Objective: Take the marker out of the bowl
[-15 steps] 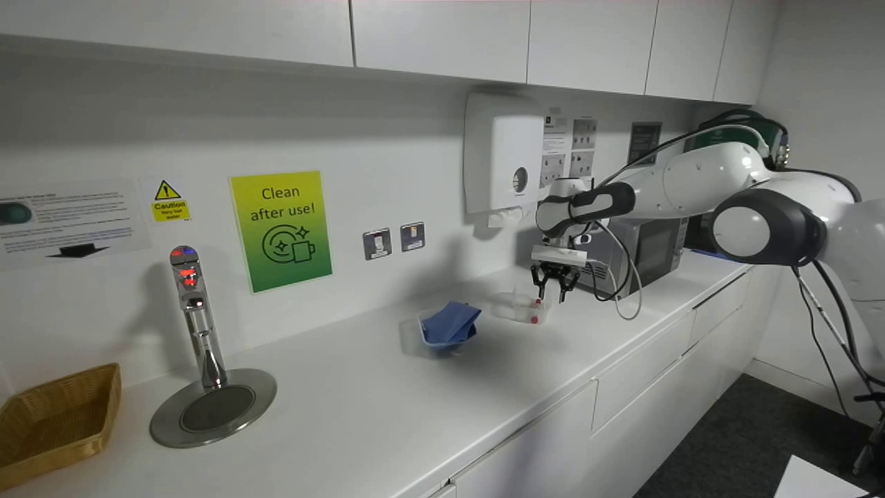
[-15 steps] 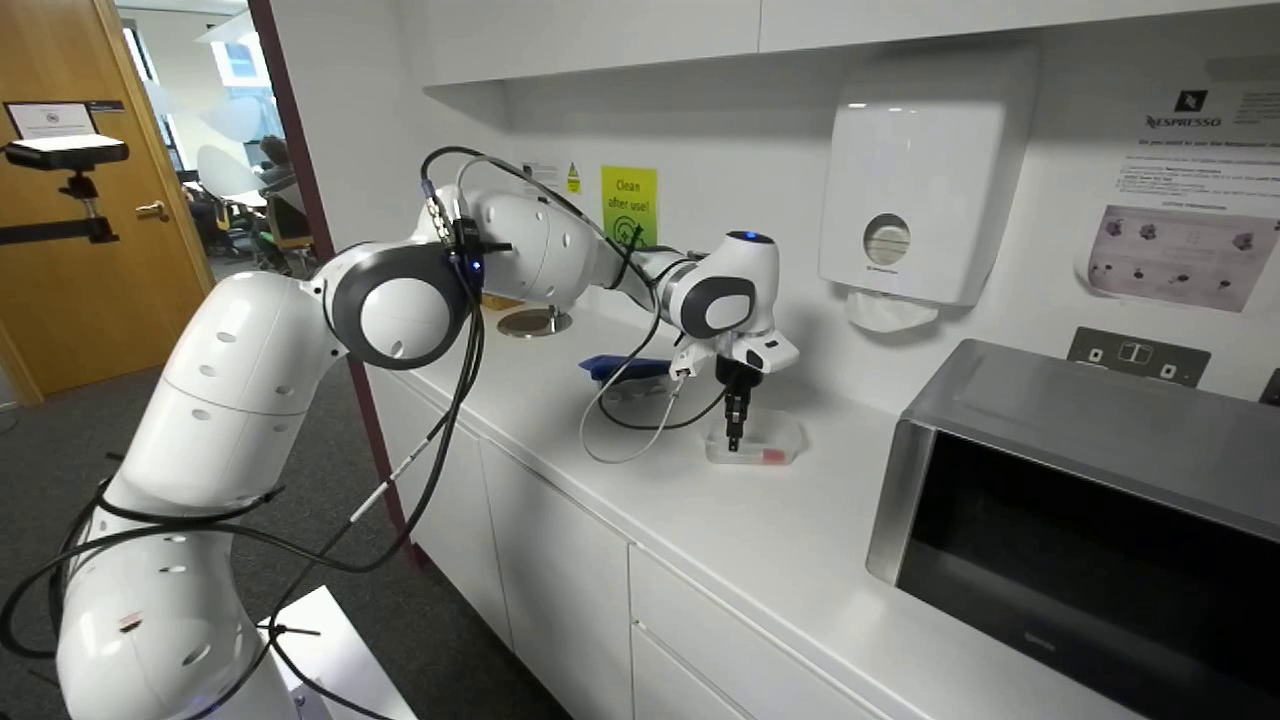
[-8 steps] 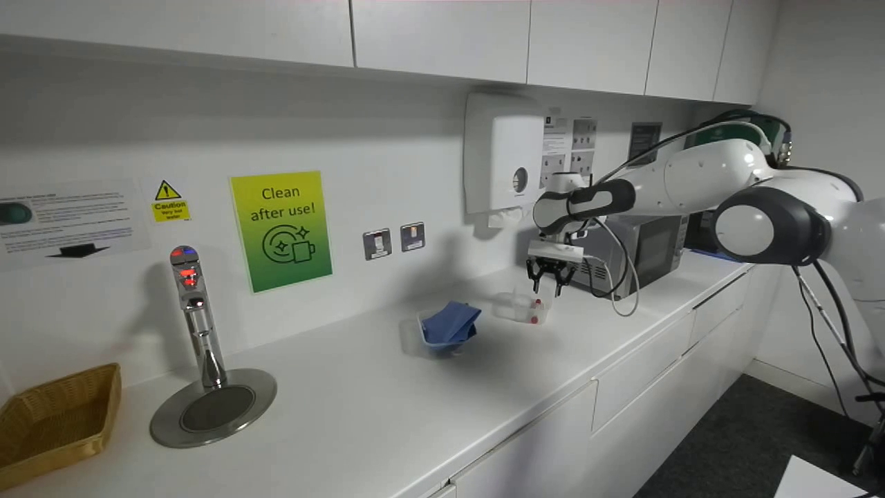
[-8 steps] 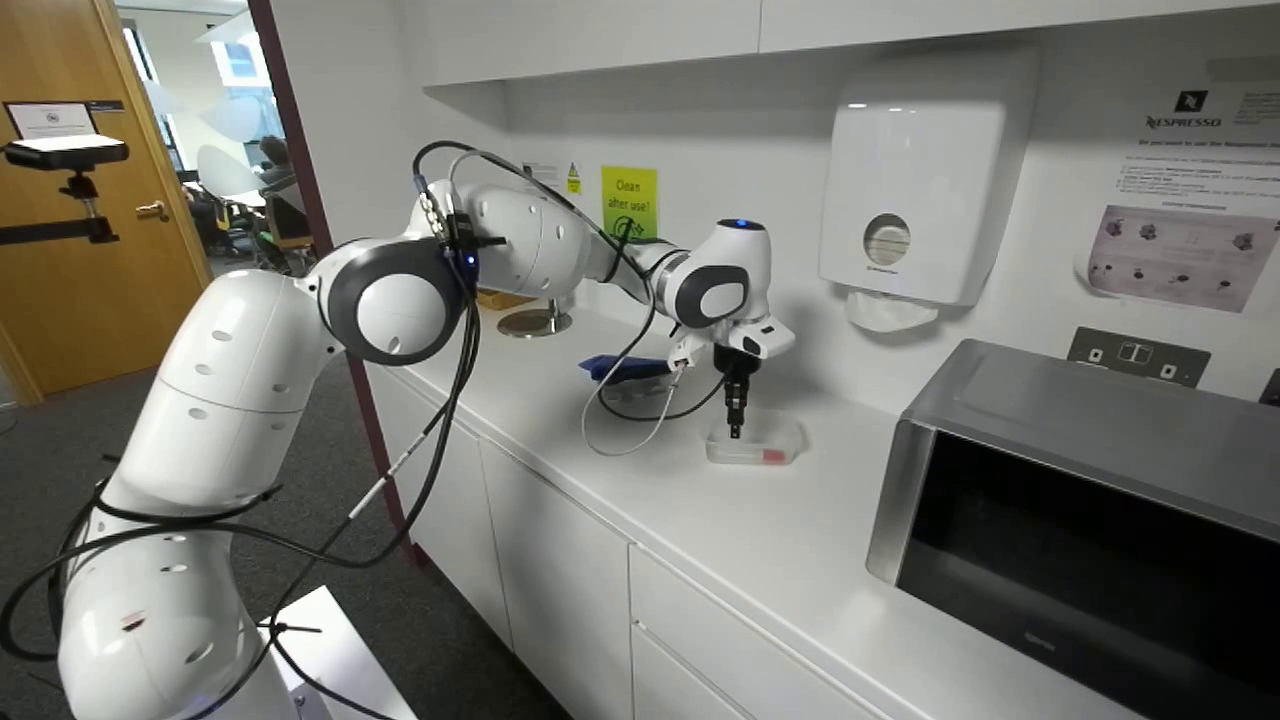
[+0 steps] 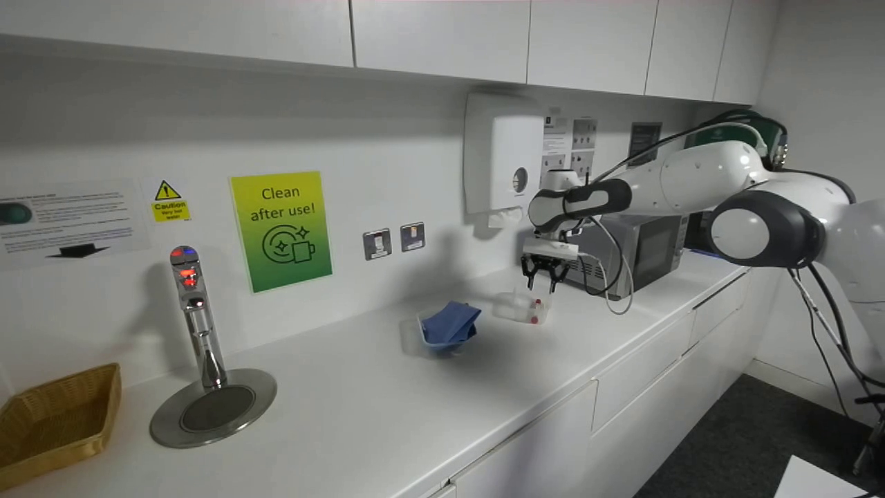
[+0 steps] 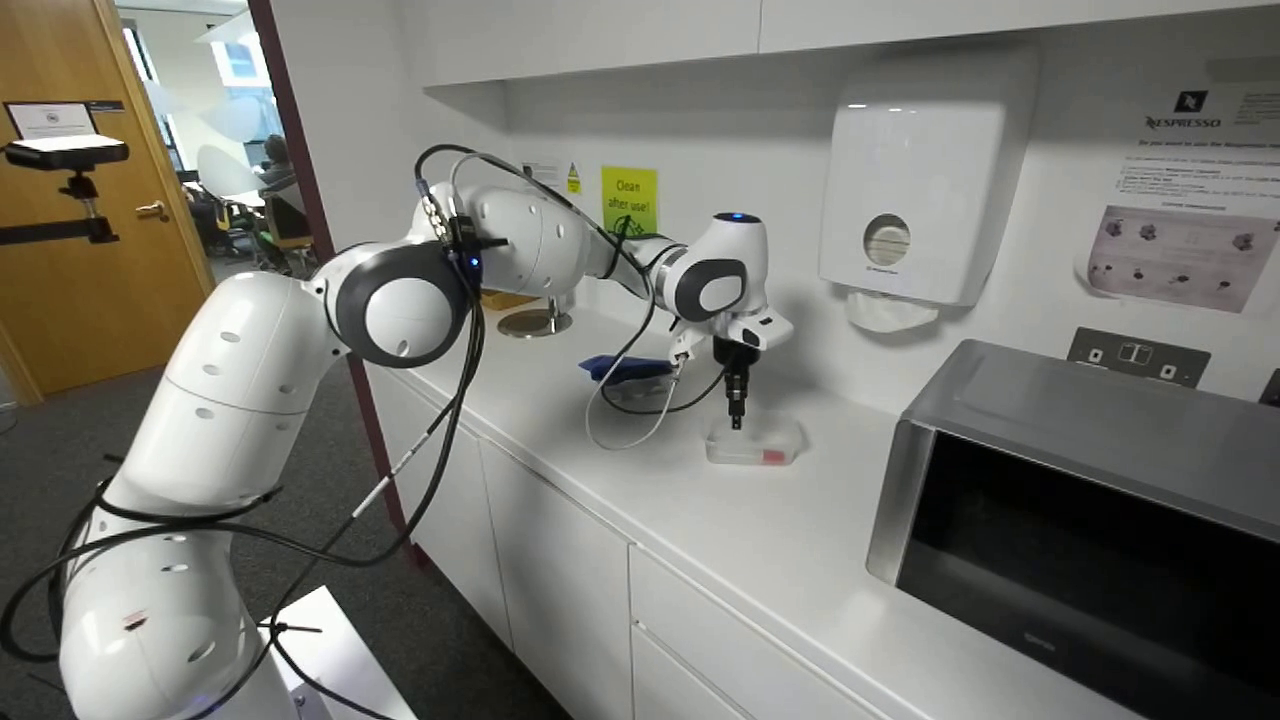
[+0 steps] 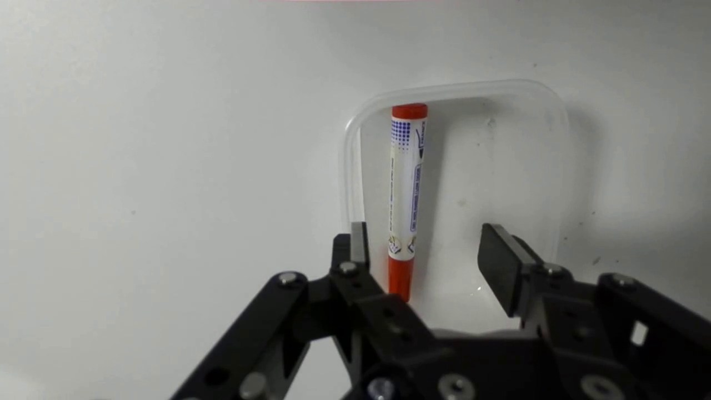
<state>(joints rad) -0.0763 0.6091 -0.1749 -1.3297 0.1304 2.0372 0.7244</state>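
Observation:
The bowl is a clear plastic container on the white counter; it shows in both exterior views. The marker, white with red ends, lies flat inside along the container's left side in the wrist view. Its red end shows through the wall in an exterior view. My gripper is open and empty, above the container in both exterior views. In the wrist view the marker's lower part appears between the fingers, nearer the left finger, which partly covers the container's left wall.
A clear tub with a blue cloth stands near the container. A microwave stands on the counter on the other side. A towel dispenser hangs on the wall. A tap and a wicker basket are farther along.
My open gripper has risen from low at the container to above it. It has also shifted slightly left in an exterior view. The container and marker have not visibly moved.

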